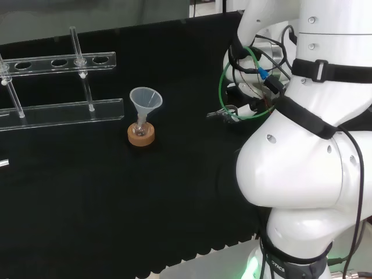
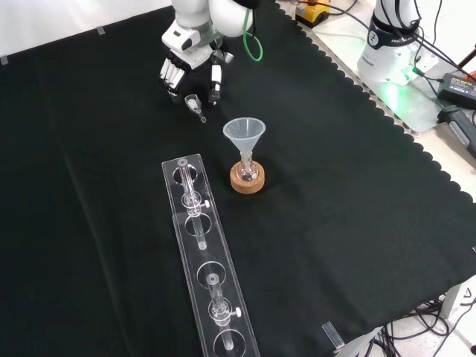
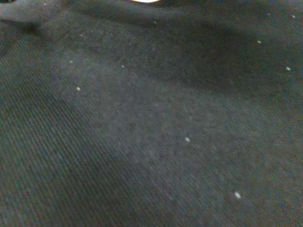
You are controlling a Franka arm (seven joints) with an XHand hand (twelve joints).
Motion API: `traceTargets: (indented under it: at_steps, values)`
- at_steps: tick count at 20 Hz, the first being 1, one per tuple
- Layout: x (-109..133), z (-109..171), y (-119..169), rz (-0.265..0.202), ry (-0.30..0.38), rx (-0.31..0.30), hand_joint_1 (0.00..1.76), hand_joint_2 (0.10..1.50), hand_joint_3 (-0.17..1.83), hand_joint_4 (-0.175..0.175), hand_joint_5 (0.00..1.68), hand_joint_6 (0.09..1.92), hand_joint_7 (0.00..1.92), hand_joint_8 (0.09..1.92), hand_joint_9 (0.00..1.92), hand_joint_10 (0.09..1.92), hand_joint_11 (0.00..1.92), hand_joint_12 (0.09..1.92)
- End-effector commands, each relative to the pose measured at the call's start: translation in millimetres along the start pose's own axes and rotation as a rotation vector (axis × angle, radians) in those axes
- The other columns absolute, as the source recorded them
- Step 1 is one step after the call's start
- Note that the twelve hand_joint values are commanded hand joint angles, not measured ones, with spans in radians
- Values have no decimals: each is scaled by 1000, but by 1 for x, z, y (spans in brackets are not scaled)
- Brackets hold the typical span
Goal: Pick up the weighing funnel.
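Black cloth (image 3: 142, 142) lies close under your wrist camera, so you are low. Your rack (image 2: 208, 260) and funnel (image 2: 244, 134) stand apart from the hand (image 2: 193, 68), which hangs just over the weighing funnel (image 2: 195, 104); whether it grips it, you cannot tell.

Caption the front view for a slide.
Robot hand at the weighing funnel, behind the funnel standing in its flask.

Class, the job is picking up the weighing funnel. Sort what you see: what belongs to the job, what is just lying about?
Belongs to the job: weighing funnel; hand.
Just lying about: funnel; flask; cork ring; clear rack.
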State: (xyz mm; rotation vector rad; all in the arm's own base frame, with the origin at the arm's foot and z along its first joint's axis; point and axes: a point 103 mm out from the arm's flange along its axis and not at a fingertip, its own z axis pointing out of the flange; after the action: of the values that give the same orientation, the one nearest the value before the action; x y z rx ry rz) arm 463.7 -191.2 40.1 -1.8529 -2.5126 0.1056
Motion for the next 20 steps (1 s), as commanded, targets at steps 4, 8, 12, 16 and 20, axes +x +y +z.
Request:
traceTargets:
  at_steps: [4, 8, 12, 16, 20]
  values:
    - [1, 3, 5, -2, -3, -15, 523, 735, 2, -135, 663, 957, 973, 886, 960, 654, 781, 1258]
    - [2, 4, 7, 2, -2, -19, 534, 738, 4, -141, 694, 983, 1052, 886, 1036, 621, 815, 1237]
    - [1, 5, 8, 30, 0, -8, 541, 740, 5, -143, 718, 1005, 1090, 894, 1074, 606, 827, 1230]
    - [2, 7, 13, 9, -7, -4, 544, 741, 5, -142, 730, 1018, 1104, 898, 1087, 602, 833, 1228]
    - [3, 9, 15, 3, -5, 2, 546, 743, 6, -142, 749, 1048, 1136, 895, 1111, 591, 849, 1218]
